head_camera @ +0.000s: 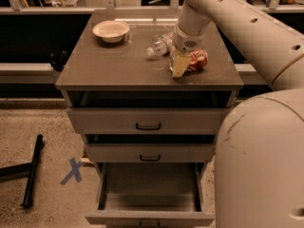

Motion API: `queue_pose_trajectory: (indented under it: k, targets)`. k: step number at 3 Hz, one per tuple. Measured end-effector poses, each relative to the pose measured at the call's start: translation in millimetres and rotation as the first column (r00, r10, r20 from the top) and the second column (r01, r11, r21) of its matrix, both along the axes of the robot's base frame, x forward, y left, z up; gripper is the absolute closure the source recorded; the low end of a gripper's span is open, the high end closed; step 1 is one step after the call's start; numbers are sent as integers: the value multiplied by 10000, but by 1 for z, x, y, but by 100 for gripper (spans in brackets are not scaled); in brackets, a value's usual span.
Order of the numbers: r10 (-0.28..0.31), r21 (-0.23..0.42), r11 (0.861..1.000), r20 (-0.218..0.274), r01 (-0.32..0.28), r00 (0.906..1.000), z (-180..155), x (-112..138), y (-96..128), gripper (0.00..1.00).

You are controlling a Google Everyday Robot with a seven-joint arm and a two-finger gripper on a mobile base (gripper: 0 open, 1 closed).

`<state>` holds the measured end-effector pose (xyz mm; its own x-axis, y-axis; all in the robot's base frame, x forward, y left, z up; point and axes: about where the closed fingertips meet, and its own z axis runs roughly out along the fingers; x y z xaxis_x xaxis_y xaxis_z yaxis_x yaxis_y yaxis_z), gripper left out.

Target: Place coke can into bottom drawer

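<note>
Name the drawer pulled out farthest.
The bottom drawer, pulled well out, interior showing; the top drawer and middle drawer are barely open. The gripper sits by the coke can on the cabinet.

on cabinet top [118, 68]: bowl [110, 31] at back left; water bottle [159, 45] lying behind centre; coke can [197, 60] on its side, right of bottle, nearer front; gripper [179, 64] at can's left end. under top: upper drawers [148, 120], then bottom drawer [149, 194], standing out forward. floor left: cross mark [73, 170]; bar [32, 170] further left.
</note>
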<state>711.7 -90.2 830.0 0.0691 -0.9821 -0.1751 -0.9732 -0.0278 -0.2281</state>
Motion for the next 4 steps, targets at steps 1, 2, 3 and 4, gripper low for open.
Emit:
queue_pose_trajectory:
  k: [1, 2, 3, 4]
  targets:
    - [64, -186, 9998, 44, -63, 10000, 0, 0, -6, 72]
    - [540, 22, 9985, 936, -545, 9941, 48, -33, -2, 100]
    - [679, 1064, 9910, 1218, -810, 9902, 92, -85, -1, 100]
    - [859, 2545, 9633, 92, -854, 9963, 86, -133, 3, 100]
